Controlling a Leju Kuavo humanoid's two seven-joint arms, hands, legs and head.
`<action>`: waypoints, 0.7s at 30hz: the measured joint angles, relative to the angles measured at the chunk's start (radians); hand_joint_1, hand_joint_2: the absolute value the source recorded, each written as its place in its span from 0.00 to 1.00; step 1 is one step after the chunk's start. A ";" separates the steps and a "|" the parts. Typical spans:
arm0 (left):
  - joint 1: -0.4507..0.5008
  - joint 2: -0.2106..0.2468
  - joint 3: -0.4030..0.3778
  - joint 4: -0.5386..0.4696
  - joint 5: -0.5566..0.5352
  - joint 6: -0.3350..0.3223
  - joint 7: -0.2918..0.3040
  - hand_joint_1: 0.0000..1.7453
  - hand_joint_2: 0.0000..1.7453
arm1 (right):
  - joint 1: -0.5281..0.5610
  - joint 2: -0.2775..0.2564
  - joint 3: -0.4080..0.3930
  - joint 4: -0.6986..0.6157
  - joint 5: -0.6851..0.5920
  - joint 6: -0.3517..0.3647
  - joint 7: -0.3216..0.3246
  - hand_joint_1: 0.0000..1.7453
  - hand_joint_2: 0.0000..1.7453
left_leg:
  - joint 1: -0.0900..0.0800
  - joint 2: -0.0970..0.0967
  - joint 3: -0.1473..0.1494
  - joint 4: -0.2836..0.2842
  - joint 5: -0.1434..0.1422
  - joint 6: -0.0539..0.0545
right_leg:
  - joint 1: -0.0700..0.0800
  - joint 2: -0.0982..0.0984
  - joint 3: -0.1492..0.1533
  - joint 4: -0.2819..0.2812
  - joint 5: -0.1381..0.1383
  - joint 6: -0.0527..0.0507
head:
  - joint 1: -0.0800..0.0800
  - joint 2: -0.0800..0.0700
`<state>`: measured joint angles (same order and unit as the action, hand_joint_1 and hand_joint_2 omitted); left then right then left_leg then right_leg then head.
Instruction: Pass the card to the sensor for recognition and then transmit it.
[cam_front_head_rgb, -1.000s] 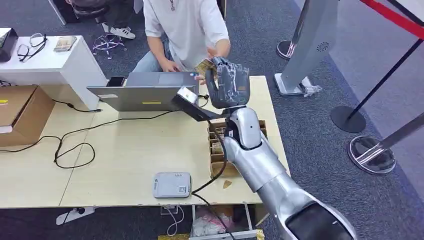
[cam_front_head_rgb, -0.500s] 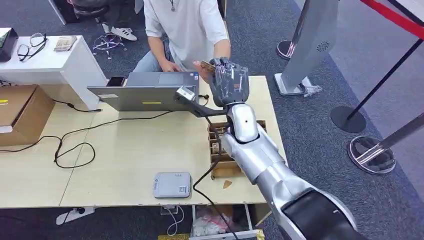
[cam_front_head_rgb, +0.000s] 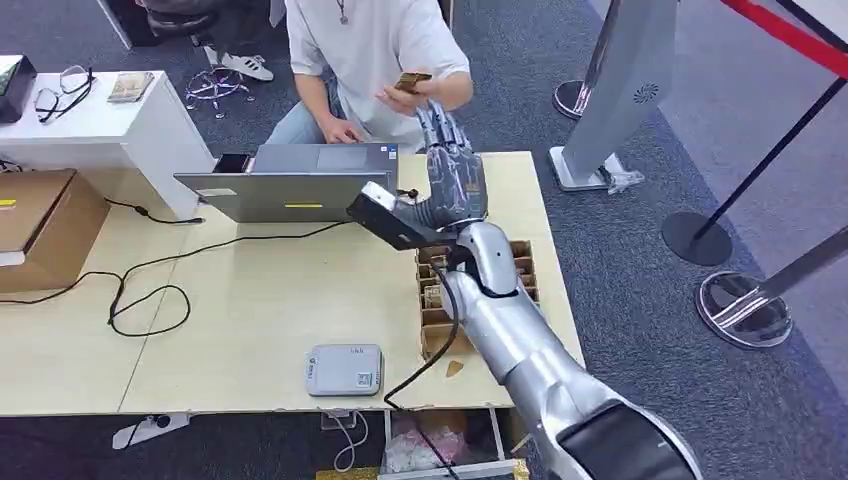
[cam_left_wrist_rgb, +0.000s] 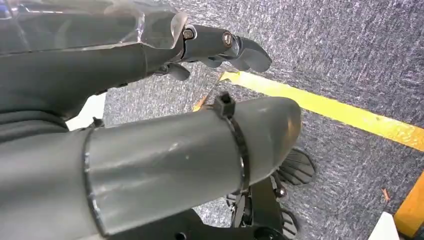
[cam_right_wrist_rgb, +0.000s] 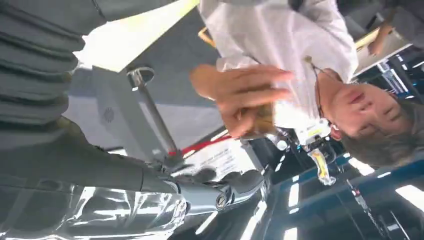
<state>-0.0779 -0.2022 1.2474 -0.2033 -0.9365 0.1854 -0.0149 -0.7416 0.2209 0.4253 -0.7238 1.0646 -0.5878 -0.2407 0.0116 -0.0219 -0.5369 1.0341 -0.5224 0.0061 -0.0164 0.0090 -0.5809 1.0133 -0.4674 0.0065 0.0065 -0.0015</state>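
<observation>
**At the far edge of the worktop, the card has left the robot's fingers**

Between the person's fingertips, above and beyond the far edge, sits the card (cam_front_head_rgb: 411, 81); half a second ago it was still at the right hand's fingertips, touching both hands. Now the person's hand (cam_front_head_rgb: 400, 95) has lifted away with it and is clear of the robot.

The right hand (cam_front_head_rgb: 452, 170) stands upright over the far right part of the worktop (cam_front_head_rgb: 250, 300), fingers (cam_front_head_rgb: 440, 125) straightened, spread apart and holding nothing, where earlier they were curled. Its silver arm runs back toward the near right corner, crossing the cardboard tray (cam_front_head_rgb: 432, 300).

The left hand (cam_left_wrist_rgb: 150, 125) hangs over carpet with a yellow line, fingers (cam_left_wrist_rgb: 225, 45) loosely extended and apart, nothing in them.

Just left of the right hand is the black camera (cam_front_head_rgb: 385, 212) on its wrist, with the laptop (cam_front_head_rgb: 290, 180) farther left. A grey box (cam_front_head_rgb: 344, 369) lies near the front edge. Bare worktop spreads to the left, crossed by black cables (cam_front_head_rgb: 150, 290).
</observation>
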 joint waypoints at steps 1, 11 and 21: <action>0.000 0.000 0.000 0.000 0.001 0.000 -0.001 0.00 0.00 | 0.015 0.000 0.000 -0.021 -0.010 0.010 -0.002 0.00 0.00 | 0.000 0.000 0.000 0.000 0.000 0.000 | 0.000 0.000 0.000 0.000 0.000 0.000 | 0.000 0.000; 0.003 0.000 0.001 0.000 0.010 -0.006 -0.007 0.00 0.00 | 0.161 -0.085 0.024 -0.206 -0.002 0.160 0.026 0.00 0.00 | 0.000 0.000 0.000 0.000 0.000 0.000 | 0.000 0.000 0.000 -0.001 0.000 0.000 | 0.000 0.000; 0.006 0.001 0.003 0.000 0.022 -0.008 -0.009 0.00 0.00 | 0.235 -0.220 0.059 -0.264 0.050 0.212 0.079 0.00 0.00 | 0.000 0.000 0.000 0.000 0.000 0.000 | 0.000 0.000 0.000 -0.001 0.000 0.000 | 0.000 0.000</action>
<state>-0.0714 -0.2014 1.2509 -0.2033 -0.9148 0.1770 -0.0237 -0.5066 0.0007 0.4845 -0.9880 1.1151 -0.3754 -0.1617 0.0112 -0.0223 -0.5370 1.0342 -0.5224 0.0062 -0.0166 0.0085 -0.5808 1.0125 -0.4673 0.0067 0.0061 -0.0015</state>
